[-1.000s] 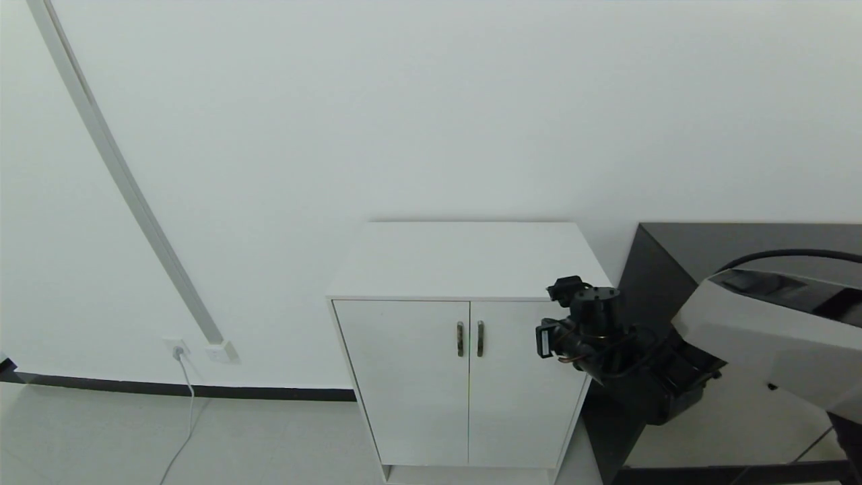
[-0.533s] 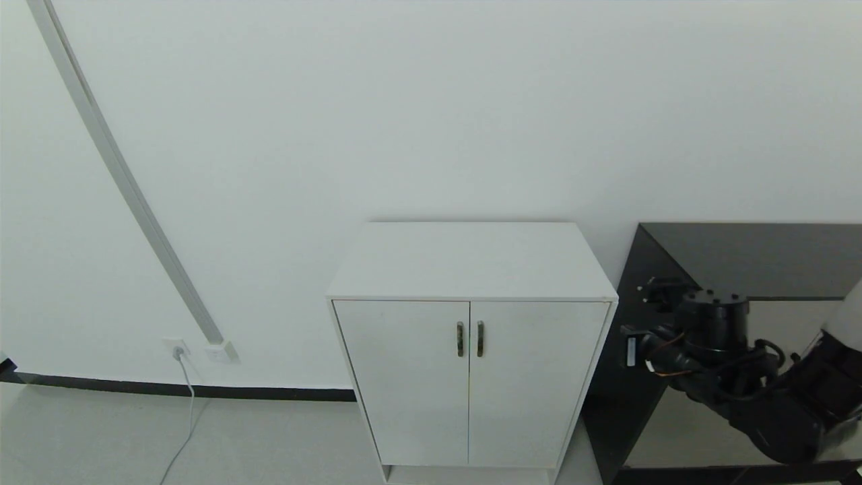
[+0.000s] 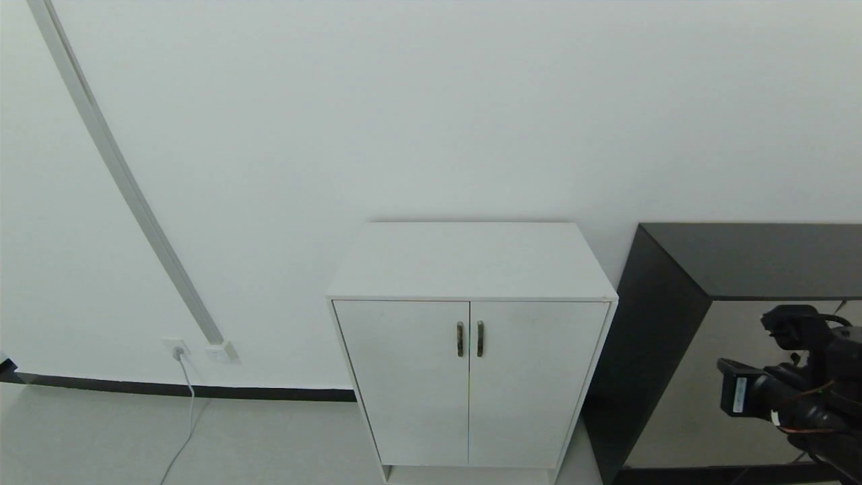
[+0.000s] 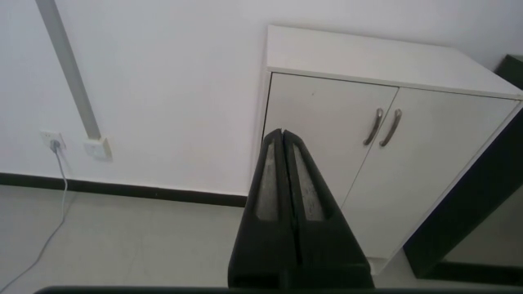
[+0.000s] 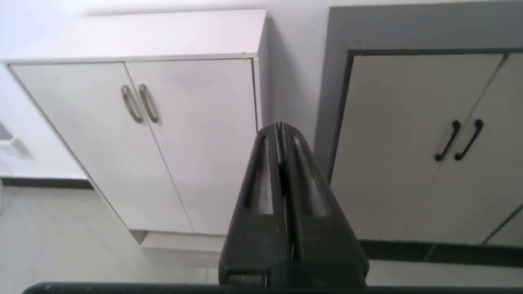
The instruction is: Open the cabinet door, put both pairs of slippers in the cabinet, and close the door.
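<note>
The white cabinet point(image 3: 471, 337) stands against the wall with both doors shut. Its two dark handles point(image 3: 469, 339) sit side by side at the middle seam. My right arm point(image 3: 788, 397) hangs low at the right, in front of the neighbouring black cabinet and apart from the white one. In the right wrist view my right gripper point(image 5: 280, 128) is shut and holds nothing, pointing between the white cabinet point(image 5: 155, 122) and the dark-framed one. My left gripper point(image 4: 283, 135) is also shut and holds nothing, off the left front corner of the white cabinet point(image 4: 384, 139).
A black cabinet point(image 3: 673, 296) with pale doors and black handles point(image 5: 459, 140) stands close on the white cabinet's right. A wall socket with a cable point(image 3: 180, 377) and a slanted trunking strip point(image 3: 121, 182) are on the left. There is open grey floor point(image 3: 202, 438) in front.
My right arm has swung away from the front of the white cabinet's right door, going right and up to the black cabinet. The doors stay shut.
</note>
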Robot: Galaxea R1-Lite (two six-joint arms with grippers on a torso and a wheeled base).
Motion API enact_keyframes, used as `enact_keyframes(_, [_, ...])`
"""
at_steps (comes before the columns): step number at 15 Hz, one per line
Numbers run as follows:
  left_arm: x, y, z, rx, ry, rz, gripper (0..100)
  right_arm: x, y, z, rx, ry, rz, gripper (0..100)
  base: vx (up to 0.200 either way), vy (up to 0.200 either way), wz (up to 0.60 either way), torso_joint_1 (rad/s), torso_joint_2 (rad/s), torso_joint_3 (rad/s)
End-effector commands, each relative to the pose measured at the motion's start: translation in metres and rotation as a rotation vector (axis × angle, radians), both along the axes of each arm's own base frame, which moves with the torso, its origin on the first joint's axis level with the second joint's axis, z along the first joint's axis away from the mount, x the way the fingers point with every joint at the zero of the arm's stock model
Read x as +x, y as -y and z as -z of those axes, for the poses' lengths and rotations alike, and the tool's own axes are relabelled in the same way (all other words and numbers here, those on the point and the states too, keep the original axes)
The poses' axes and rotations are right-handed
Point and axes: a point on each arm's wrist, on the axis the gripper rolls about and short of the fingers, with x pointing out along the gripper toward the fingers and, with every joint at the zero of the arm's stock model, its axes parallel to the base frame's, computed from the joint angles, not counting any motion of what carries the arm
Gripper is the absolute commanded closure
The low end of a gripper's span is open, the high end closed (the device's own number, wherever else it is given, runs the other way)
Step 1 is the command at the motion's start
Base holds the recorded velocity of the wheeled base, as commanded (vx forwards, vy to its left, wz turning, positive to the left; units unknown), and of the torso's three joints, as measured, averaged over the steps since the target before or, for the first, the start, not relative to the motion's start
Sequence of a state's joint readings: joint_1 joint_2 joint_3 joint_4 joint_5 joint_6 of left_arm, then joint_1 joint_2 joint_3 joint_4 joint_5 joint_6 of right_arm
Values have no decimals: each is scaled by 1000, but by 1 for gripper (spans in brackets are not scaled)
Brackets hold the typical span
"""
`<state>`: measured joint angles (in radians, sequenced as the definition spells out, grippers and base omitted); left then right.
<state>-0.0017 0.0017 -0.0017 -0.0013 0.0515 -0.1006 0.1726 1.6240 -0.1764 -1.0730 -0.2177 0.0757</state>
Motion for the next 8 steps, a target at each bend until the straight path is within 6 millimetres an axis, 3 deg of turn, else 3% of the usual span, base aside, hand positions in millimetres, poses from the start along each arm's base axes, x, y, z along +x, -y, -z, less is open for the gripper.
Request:
enact_keyframes(1, [0, 0, 0, -1, 0, -1, 100, -43, 10, -10, -15, 59, 7, 100, 0, 0, 0, 0, 0, 0])
enact_keyframes(6, [0, 0, 0, -2, 0, -1, 100, -95, 21, -23, -62, 118, 17, 100, 0, 0, 0, 0, 0, 0])
enact_keyframes(8, [0, 0, 0, -1, 0, -1, 100, -125, 25, -22, -80, 121, 0, 100, 0, 0, 0, 0, 0, 0])
